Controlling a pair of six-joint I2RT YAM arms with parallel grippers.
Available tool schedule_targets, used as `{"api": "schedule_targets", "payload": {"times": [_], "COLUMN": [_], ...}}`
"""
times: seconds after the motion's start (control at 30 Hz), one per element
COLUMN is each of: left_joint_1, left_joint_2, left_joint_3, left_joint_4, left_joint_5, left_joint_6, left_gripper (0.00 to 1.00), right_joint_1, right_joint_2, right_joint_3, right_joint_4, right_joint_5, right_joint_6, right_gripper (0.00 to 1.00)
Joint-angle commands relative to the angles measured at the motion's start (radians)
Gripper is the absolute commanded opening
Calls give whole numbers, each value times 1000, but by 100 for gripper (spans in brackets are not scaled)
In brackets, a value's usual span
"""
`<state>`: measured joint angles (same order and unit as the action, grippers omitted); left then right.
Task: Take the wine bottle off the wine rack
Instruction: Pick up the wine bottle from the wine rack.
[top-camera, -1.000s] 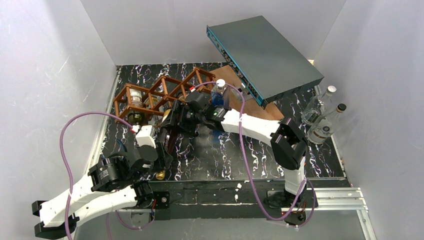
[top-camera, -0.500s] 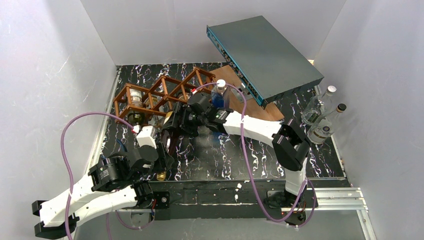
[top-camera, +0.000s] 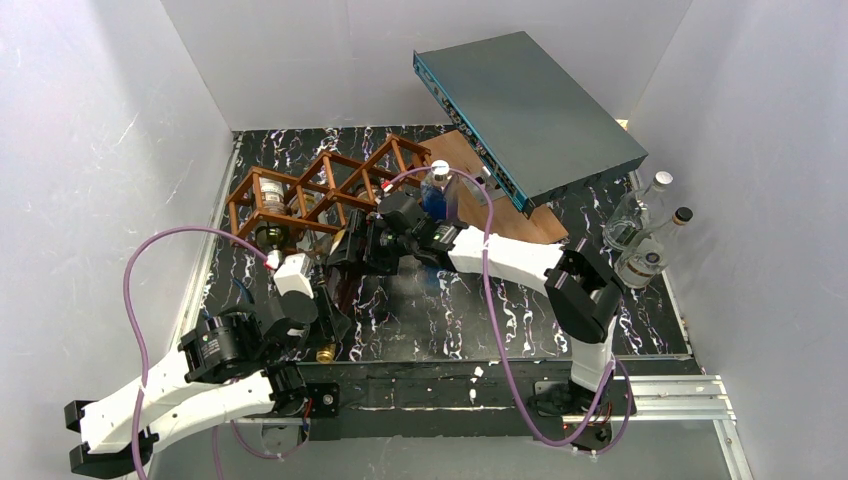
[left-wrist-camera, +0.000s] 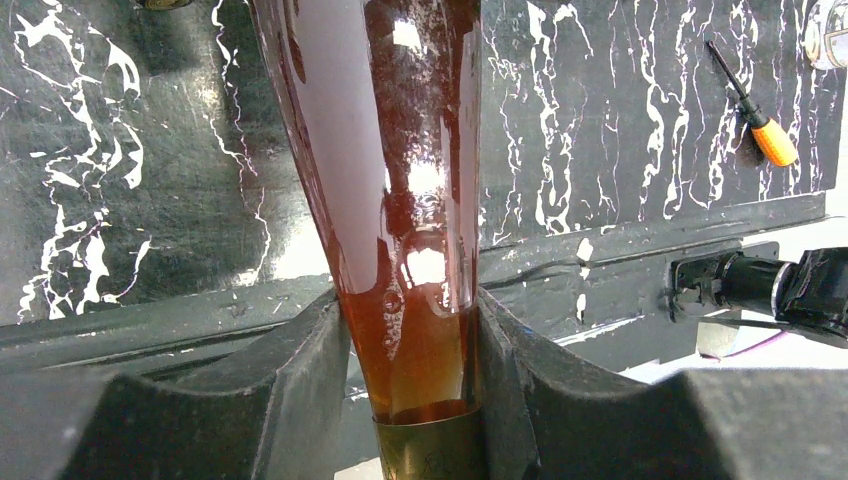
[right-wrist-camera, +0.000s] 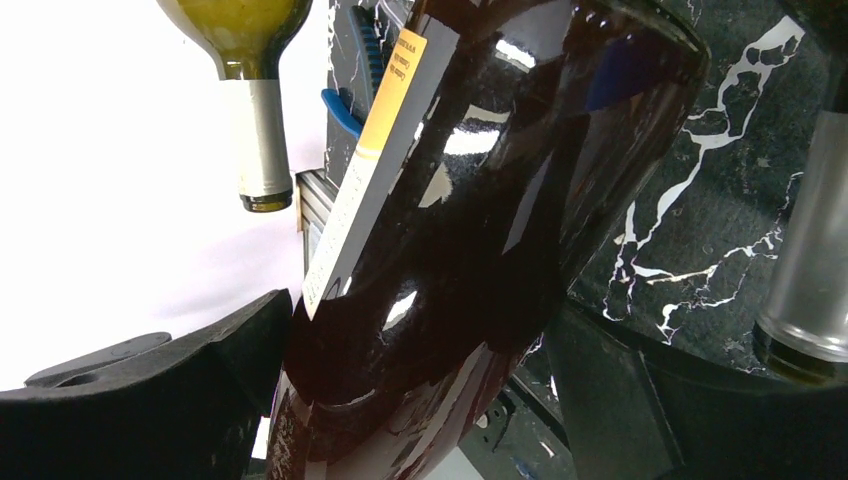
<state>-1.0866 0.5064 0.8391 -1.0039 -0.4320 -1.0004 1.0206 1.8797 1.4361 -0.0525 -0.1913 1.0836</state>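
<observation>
a: what's biggest here?
b: the black marbled table (top-camera: 450, 310), walled in white. over its far right a grey box (top-camera: 530, 100) leans at a tilt, above a wooden board (top-camera: 458, 155).
a: and the rack?
b: the rack (top-camera: 325, 160) stands at the far left of the table, its diamond cells facing the arms.
a: the arms?
b: the left arm (top-camera: 180, 395) comes up from the near left corner. the right arm (top-camera: 510, 258) stretches across from the near right to the rack's near side. both meet on one dark bottle (left-wrist-camera: 410, 200).
a: where is it?
b: it is just in front of the rack, its neck pointing at the near edge. its base end is hidden by the right arm, so i can't tell if it is out of its cell.
a: the grips?
b: the left gripper (left-wrist-camera: 410, 300) pinches the neck, a finger (left-wrist-camera: 300, 390) tight on each side. the right gripper (right-wrist-camera: 425, 308) has its jaws wide on either side of the body. whether they press the glass i can't tell.
a: smaller things?
b: two clear bottles (top-camera: 640, 235) lean at the right wall. a blue bottle (top-camera: 437, 192) stands between rack and board. a green bottle (right-wrist-camera: 250, 110) pokes its neck out beside the right gripper. an orange-handled screwdriver (left-wrist-camera: 772, 138) lies on the table.
</observation>
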Motion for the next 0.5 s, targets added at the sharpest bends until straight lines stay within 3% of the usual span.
{"api": "schedule_targets", "payload": {"times": [0.0,0.47], "left_joint_1": [-14,-13], "left_joint_2": [-50,-72], "left_joint_3": [24,3], "left_joint_4": [164,141], "left_joint_5": [-14,-25], "left_joint_6": [-3,-14], "left_gripper": [0,0], "right_joint_1": [-2,-20], "right_joint_2": [-65,-90], "right_joint_3": [-10,-52], "right_joint_4": [144,158], "right_joint_5": [-9,-12], "right_joint_6": [-178,-178], "right_gripper": [98,98]}}
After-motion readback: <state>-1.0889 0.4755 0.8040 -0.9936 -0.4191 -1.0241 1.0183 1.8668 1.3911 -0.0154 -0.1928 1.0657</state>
